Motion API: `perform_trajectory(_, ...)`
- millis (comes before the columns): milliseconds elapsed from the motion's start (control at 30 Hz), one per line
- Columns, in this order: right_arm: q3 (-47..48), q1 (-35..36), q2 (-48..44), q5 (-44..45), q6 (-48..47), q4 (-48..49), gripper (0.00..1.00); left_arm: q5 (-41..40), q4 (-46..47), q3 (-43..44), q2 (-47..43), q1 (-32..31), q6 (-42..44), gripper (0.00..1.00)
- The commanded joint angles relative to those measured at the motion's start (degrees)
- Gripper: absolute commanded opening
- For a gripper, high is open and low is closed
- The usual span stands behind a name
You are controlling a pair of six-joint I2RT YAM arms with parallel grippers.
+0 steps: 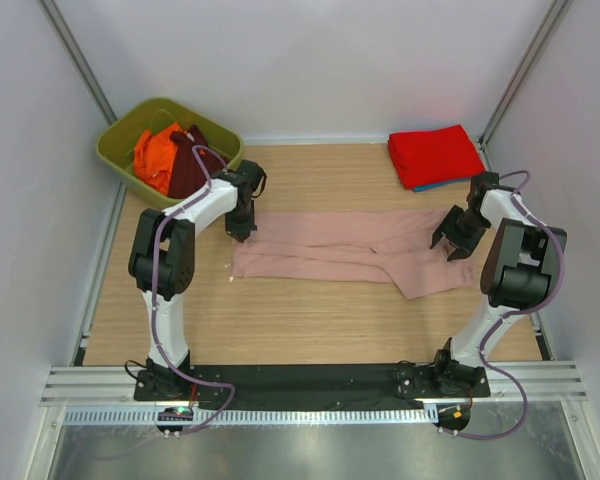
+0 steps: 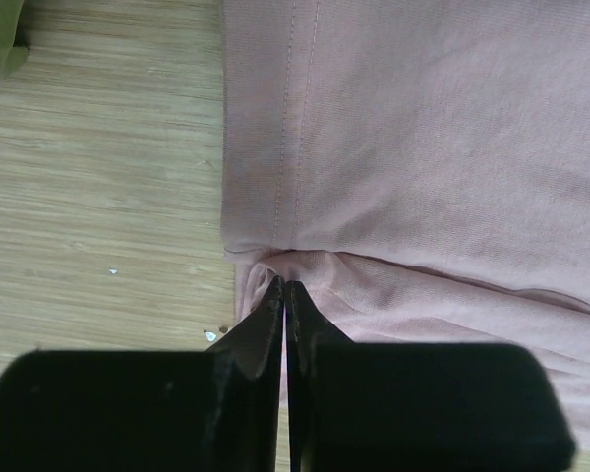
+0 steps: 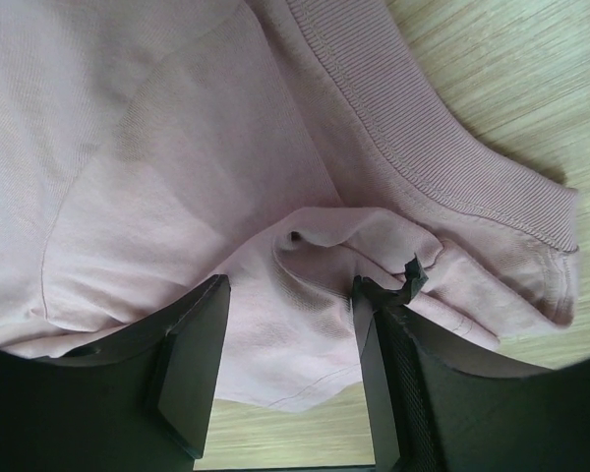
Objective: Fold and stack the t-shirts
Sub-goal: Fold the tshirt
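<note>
Top external: pink t-shirt (image 1: 340,250) spread left to right, half-folded.
Left gripper (image 2: 283,290): clamped on hem corner, likely to lift for folding.
Right gripper (image 3: 290,290): wide, straddling bunched cloth by collar.

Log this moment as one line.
pink t-shirt folded into long strip | left hand shut on its left end | right hand open astride collar end | red t-shirt folded, far right corner

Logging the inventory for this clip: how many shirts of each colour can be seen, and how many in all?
pink shirt: 1, half-folded
red shirt: 1, folded
blue shirt: 1, only an edge shows under the red one
orange shirt: 1, in the green bin
maroon shirt: 1, in the same bin
Total: 5 shirts
</note>
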Motion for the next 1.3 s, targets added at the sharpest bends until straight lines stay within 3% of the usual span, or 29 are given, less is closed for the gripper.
perform_trajectory(0,1.8,0.1,-0.8,0.7,-0.5,-1.2,0.6,-1.0,-0.4,1.5,-2.0,0.8,-0.9,0.0)
perform_trajectory(167,1.8,0.0,-0.4,0.9,-0.9,-1.0,0.6,-1.3,-0.1,0.0,-3.6,0.9,-0.5,0.0)
perform_trajectory(233,2.1,0.1,-0.3,0.6,-0.6,-1.0,0.59,-2.6,0.0,-0.2,-3.4,0.8,-0.6,0.19)
perform_trajectory(300,2.5,0.0,-0.3,0.5,-0.6,-1.1,0.59,-3.0,-0.1,-0.3,-2.7,0.8,-0.5,0.28)
perform_trajectory(400,3.3,0.0,-0.3,0.8,-0.9,-1.5,0.59,-3.1,0.2,-0.3,-1.8,0.8,-0.5,0.32)
perform_trajectory(933,3.4,0.1,0.8,0.9,-1.2,-1.3,0.59,-0.6,1.1,-2.8,-1.0,0.8,-1.5,0.35)
perform_trajectory(1167,3.4,0.0,0.8,1.2,-1.4,-1.3,0.58,-1.4,2.1,-1.4,0.2,0.9,-0.7,0.23)
perform_trajectory(1267,3.4,0.1,0.8,1.8,-1.6,-1.6,0.59,-1.5,1.5,-0.1,0.9,0.8,-0.7,0.13)
